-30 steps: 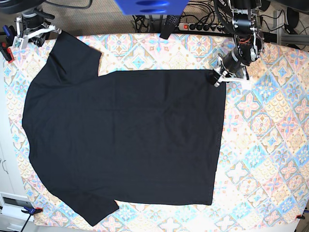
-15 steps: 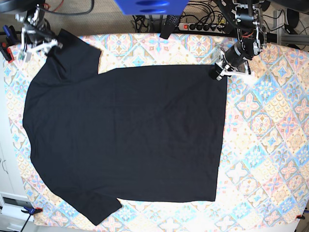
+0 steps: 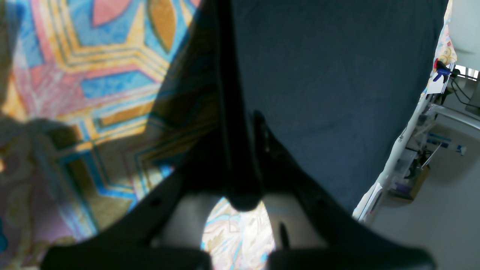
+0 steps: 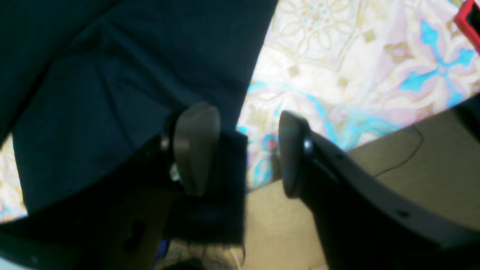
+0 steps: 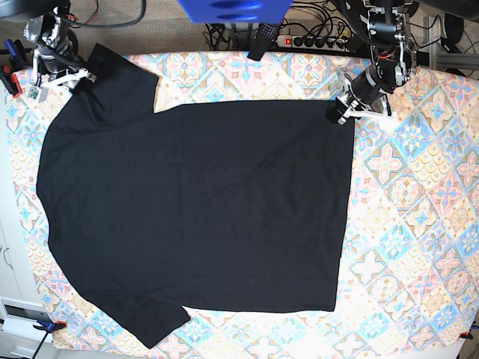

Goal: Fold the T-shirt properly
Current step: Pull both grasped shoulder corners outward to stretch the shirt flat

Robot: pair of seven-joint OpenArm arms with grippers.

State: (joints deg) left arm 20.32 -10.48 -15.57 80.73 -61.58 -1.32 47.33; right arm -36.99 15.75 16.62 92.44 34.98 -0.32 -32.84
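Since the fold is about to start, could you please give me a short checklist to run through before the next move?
1. T-shirt lies spread flat on the table: ok.
2. Left gripper shut on the shirt's hem corner: ok, jaws closed at the cloth edge.
3. Right gripper gripping the sleeve: not ok, jaws stand open with cloth only beside one finger.
4. Both sleeves laid out, not tucked under: ok.
5. Body free of big wrinkles: ok in the base view.
6. Cloth actually pinched between the left fingers: cannot tell, the wrist view is too dark there.
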